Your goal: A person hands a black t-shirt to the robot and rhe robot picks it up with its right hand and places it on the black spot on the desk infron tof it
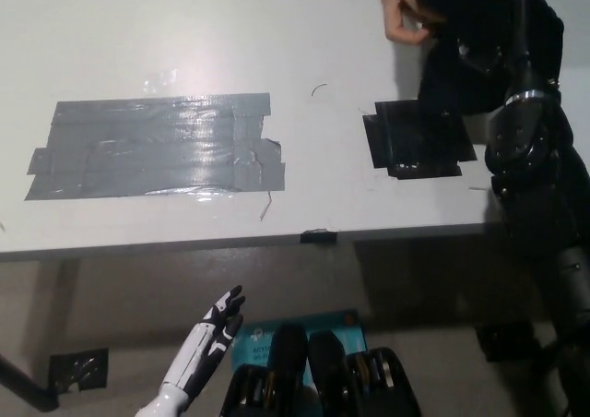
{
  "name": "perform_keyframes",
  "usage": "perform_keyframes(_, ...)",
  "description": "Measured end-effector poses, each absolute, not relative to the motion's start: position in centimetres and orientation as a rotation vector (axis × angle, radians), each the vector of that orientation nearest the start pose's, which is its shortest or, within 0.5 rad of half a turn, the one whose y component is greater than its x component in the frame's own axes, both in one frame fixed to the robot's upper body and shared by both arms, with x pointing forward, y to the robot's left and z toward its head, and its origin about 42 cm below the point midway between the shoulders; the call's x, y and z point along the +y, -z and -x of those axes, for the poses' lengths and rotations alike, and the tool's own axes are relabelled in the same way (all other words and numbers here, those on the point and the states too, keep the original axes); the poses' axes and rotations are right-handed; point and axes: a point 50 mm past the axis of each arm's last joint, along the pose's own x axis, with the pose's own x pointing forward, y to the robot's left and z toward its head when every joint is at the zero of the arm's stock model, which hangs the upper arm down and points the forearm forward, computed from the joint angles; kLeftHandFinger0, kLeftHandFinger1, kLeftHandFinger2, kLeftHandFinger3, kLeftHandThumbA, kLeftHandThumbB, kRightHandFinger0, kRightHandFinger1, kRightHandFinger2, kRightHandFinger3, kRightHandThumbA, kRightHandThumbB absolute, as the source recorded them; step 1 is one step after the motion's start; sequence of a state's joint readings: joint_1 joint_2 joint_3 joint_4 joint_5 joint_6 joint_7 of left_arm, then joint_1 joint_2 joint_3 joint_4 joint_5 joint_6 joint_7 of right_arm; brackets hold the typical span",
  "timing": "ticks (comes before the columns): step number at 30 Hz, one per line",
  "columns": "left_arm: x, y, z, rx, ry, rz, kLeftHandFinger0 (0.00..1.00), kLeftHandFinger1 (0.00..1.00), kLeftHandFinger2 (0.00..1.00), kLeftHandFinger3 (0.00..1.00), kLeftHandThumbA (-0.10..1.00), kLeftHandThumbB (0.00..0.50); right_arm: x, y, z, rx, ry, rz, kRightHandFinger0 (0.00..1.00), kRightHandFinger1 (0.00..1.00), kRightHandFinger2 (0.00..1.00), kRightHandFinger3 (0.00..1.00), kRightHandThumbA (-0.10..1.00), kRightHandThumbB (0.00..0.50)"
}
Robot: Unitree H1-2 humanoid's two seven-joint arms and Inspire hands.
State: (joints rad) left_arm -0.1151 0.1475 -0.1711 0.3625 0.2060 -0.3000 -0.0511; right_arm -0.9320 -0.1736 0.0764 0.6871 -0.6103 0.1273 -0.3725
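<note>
A person's hand (398, 18) holds the black t-shirt (450, 83) bunched up at the table's far right, just beyond the black spot (413, 138). My black right hand (486, 55) reaches into the shirt. It is black on black, so its grip is hidden. The black spot lies uncovered near the table's front right. My white left hand (207, 341) rests open below the table edge at the lower left.
A large patch of grey tape (157, 146) covers the left half of the white table (323, 29). The table's front edge (277, 242) runs across the middle of the view, with floor and a blue box (253, 341) below it.
</note>
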Motion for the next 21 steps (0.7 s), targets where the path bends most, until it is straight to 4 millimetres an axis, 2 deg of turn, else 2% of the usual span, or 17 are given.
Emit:
perform_keyframes(1, 21.1, -4.5, -30.7, -0.043, 0.296, -0.362, 1.00, 1.00, 1.00, 1.00, 1.00, 0.500, -20.2, -30.0, -53.8, -0.322, 0.330, 0.824, 0.11, 0.60, 0.98, 0.83, -0.10, 0.194)
perform_keyframes(5, 21.1, -4.5, -30.7, -0.042, 0.303, -0.362, 1.00, 1.00, 1.00, 1.00, 1.00, 0.500, -20.1, -30.1, -53.6, -0.355, 0.334, 0.830, 0.03, 0.57, 0.97, 0.87, -0.10, 0.183)
perform_keyframes(6, 21.1, -4.5, -30.7, -0.041, 0.302, -0.362, 1.00, 1.00, 1.00, 1.00, 1.00, 0.500, -20.1, -30.3, -53.6, -0.365, 0.336, 0.829, 0.02, 0.58, 0.98, 0.91, -0.10, 0.174)
perform_keyframes(7, 21.1, -4.5, -30.7, -0.041, 0.301, -0.362, 1.00, 1.00, 1.00, 1.00, 1.00, 0.500, -20.1, -30.4, -53.4, -0.375, 0.338, 0.827, 0.01, 0.61, 0.96, 0.98, -0.10, 0.160)
perform_keyframes(8, 21.1, -4.5, -30.7, -0.041, 0.301, -0.362, 1.00, 1.00, 1.00, 1.00, 1.00, 0.500, -20.2, -30.6, -53.3, -0.387, 0.342, 0.823, 0.03, 0.63, 0.95, 1.00, -0.10, 0.156)
perform_keyframes(10, 21.1, -4.5, -30.7, -0.041, 0.302, -0.362, 1.00, 1.00, 1.00, 1.00, 1.00, 0.500, -20.2, -30.9, -53.0, -0.411, 0.350, 0.815, 0.00, 0.58, 0.89, 1.00, -0.10, 0.130)
perform_keyframes(13, 21.1, -4.5, -30.7, -0.041, 0.302, -0.363, 1.00, 1.00, 1.00, 1.00, 1.00, 0.500, -20.5, -32.3, -52.3, -0.473, 0.369, 0.803, 0.00, 0.54, 0.86, 1.00, -0.10, 0.141)
perform_keyframes(16, 21.1, -4.6, -30.9, -0.043, 0.306, -0.364, 1.00, 1.00, 1.00, 1.00, 1.00, 0.500, -21.0, -34.2, -51.6, -0.543, 0.394, 0.803, 0.01, 0.57, 0.88, 1.00, -0.10, 0.172)
perform_keyframes(18, 21.1, -4.6, -31.0, -0.043, 0.309, -0.366, 1.00, 1.00, 1.00, 1.00, 1.00, 0.500, -21.4, -35.5, -51.1, -0.591, 0.407, 0.811, 0.01, 0.56, 0.88, 1.00, -0.10, 0.160)
perform_keyframes(19, 21.1, -4.6, -31.0, -0.043, 0.309, -0.366, 1.00, 1.00, 1.00, 1.00, 1.00, 0.500, -21.4, -35.5, -51.1, -0.591, 0.407, 0.811, 0.09, 0.64, 0.95, 1.00, -0.10, 0.204)
perform_keyframes(20, 21.1, -4.7, -31.1, -0.045, 0.310, -0.366, 1.00, 1.00, 1.00, 1.00, 1.00, 0.500, -21.7, -35.9, -50.9, -0.614, 0.403, 0.831, 0.11, 0.64, 0.96, 0.99, -0.10, 0.212)
perform_keyframes(21, 21.1, -4.7, -31.1, -0.045, 0.310, -0.366, 1.00, 1.00, 1.00, 1.00, 1.00, 0.500, -21.7, -35.9, -50.9, -0.618, 0.394, 0.846, 0.10, 0.61, 0.94, 0.96, -0.10, 0.217)
